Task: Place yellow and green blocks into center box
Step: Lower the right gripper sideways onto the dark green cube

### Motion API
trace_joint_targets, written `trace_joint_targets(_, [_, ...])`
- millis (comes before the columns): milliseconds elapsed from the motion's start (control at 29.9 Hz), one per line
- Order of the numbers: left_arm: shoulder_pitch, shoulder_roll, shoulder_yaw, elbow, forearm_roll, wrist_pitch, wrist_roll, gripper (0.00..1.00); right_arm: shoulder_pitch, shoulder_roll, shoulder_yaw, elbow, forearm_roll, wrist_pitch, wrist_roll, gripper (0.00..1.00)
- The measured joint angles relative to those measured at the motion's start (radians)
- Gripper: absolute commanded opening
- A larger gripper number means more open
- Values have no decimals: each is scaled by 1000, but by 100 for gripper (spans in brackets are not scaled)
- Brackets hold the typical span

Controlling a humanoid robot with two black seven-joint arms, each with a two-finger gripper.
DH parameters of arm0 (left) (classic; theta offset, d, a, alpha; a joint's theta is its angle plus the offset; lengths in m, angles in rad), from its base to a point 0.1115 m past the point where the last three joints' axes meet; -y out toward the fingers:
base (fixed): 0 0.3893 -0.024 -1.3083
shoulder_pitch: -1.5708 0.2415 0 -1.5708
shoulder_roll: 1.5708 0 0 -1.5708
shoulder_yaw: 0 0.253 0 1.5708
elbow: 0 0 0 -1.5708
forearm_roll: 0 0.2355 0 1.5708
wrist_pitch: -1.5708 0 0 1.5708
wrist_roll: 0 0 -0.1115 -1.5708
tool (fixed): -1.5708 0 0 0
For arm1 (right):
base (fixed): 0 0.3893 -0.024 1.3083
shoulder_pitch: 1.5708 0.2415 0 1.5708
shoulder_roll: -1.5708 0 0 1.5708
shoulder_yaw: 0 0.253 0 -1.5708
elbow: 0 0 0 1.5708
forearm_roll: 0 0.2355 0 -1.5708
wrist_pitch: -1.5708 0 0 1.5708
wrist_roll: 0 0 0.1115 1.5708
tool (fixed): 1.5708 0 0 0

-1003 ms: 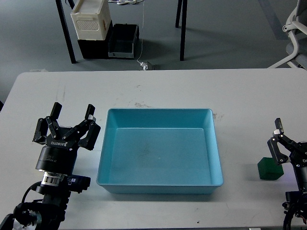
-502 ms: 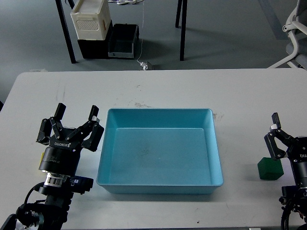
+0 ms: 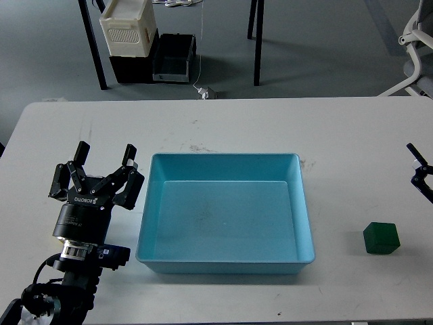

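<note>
Grey floor up top with black table legs (image 3: 256,40) and a cream plastic crate (image 3: 126,27) stacked on dark bins, then the big matte white tabletop (image 3: 223,125) with a few scuff marks fills everything else.

So what's changed: a second ago the right gripper (image 3: 421,174) was sitting right next to the small dark green cube block (image 3: 381,237), almost over it. Now it's pulled off toward the right edge and only a sliver of it shows, so I can't tell if it's spread or pinched. The cube is fully exposed, resting on the table well to the right of the box, untouched. Looks to me like the approach got abandoned or reset, so nothing's actually been delivered yet.

The left gripper (image 3: 103,161) has barely shifted, fingers spread wide, holding nothing, hovering just left of the box.

The shallow light blue plastic box (image 3: 226,260) is smooth, slightly glossy, rounded corners, sloped walls, and empty inside. The cube looks hard-edged and faintly shiny, should pinch easily. The yellow block is mostly hidden behind the left gripper, just a sliver in view.
</note>
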Motion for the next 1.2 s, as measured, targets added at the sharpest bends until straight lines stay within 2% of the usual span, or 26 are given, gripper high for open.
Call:
trace_joint_targets(100, [0,0,0,-1,0,0,0,100,18,-109,-22,-1,-46,0,-28,100])
trace_joint_targets(234, [0,0,-2,-1,0,0,0,100,88,-244,-80,-1,-175,-6,-40,100])
trace_joint_targets(368, [0,0,-3,-1,0,0,0,100,210,-340,-191,-1,-312,-51,-49,100])
trace_joint_targets(468, [0,0,-3,-1,0,0,-1,100,324,-390,-309,-2,-358,-78,-86,100])
trace_joint_targets(635, [1,0,-2,-1,0,0,-2,100,561,-412,-539,-5,-424,-86,-194,100])
trace_joint_targets(736, [-1,0,-2,-1,0,0,-2,100,708,-424,-659,-6,-499,-87,-237,100])
trace_joint_targets(970, [-2,0,5,-1,1,0,0,100,950,-435,-928,-5,-669,-72,-277,100])
trace_joint_targets(1204, [-8,0,10,4,4,0,1,100,1020,-398,-1078,-23,-849,-70,-313,100])
